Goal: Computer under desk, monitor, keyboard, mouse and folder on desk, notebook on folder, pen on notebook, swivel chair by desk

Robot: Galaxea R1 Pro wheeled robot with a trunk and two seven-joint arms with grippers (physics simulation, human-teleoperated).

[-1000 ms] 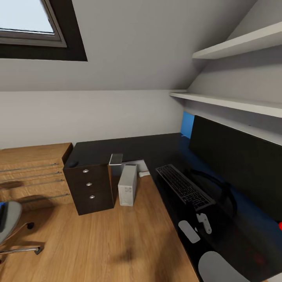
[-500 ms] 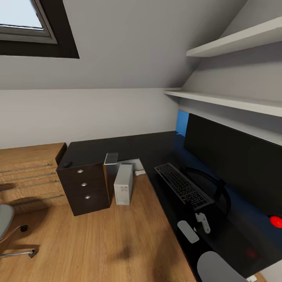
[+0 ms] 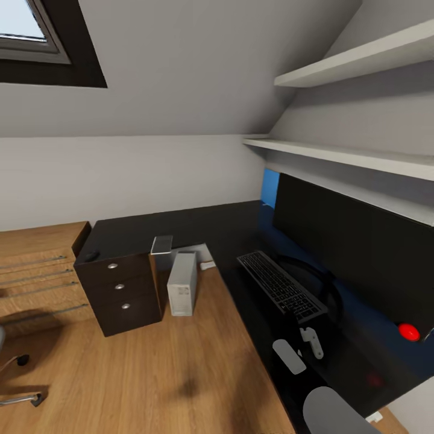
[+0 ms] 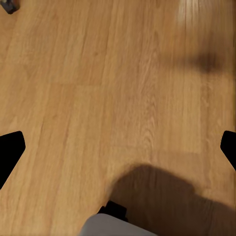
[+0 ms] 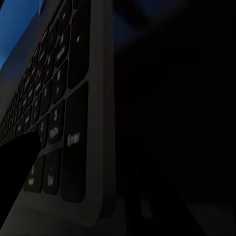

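- The desk (image 3: 199,226) is seen in the head view as an L-shaped glossy black top running along the back wall and down the right side, with its dark drawer unit (image 3: 120,295) at the left end.
- The monitor (image 3: 355,253) stands on the right run of the desk, black front facing the room; the keyboard (image 3: 281,286) lies on the desk just in front of it.
- The computer (image 3: 182,292) stands upright on the wood floor (image 3: 181,367) just beside the drawer unit, at the inner corner of the desk.
- A small dark oval, probably the mouse (image 3: 90,256), rests on the desk's far left end above the drawers.
- A light wood cabinet (image 3: 36,271) stands left of the drawers, and the swivel chair (image 3: 15,386) is cut off by the picture's lower left edge, well apart from the desk.
- Two white shelves (image 3: 349,157) are fixed above the monitor.
- In the right wrist view the keyboard (image 5: 64,113) is shown very close, keys legible; whether the right gripper's fingers are apart cannot be told.
- In the left wrist view the left gripper (image 4: 118,150) hangs over bare floor with its fingertips (image 4: 10,150) spread wide.
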